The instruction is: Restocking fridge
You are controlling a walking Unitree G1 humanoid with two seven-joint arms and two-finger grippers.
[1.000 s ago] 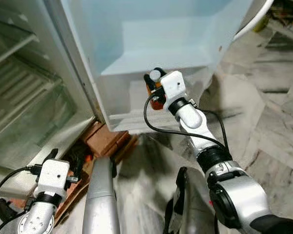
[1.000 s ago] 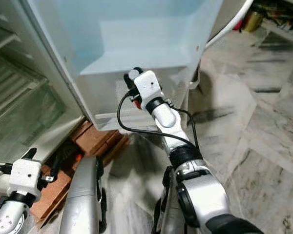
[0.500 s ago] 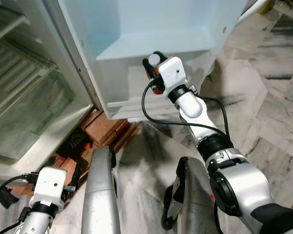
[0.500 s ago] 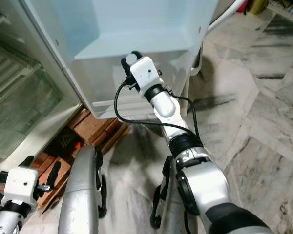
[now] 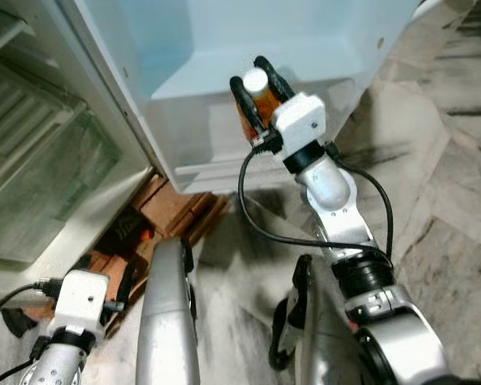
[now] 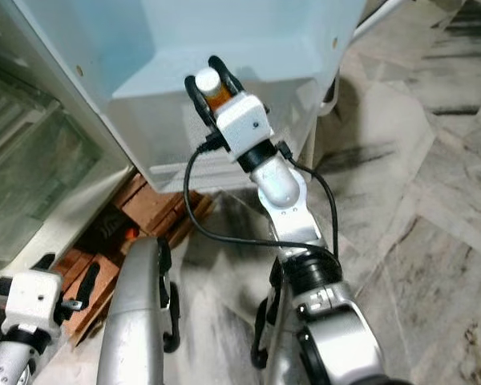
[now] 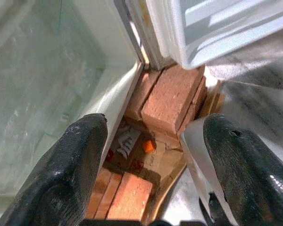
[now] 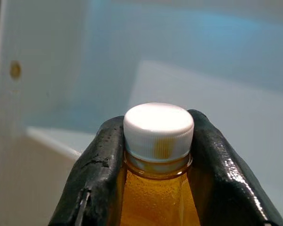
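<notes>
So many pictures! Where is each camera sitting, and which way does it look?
Left eye and right eye views: on the head, looking down at the open fridge door, both silver arms showing.
Left wrist view: along the open left gripper at bricks under the fridge.
Right wrist view: along the right gripper, shut on an orange bottle with a white cap.
Shared: head views show the same bottle and bricks.

Amber bottle [image 8: 155, 197]: body below the neck hidden between right gripper [image 5: 260, 84] fingers, label unseen.
</notes>
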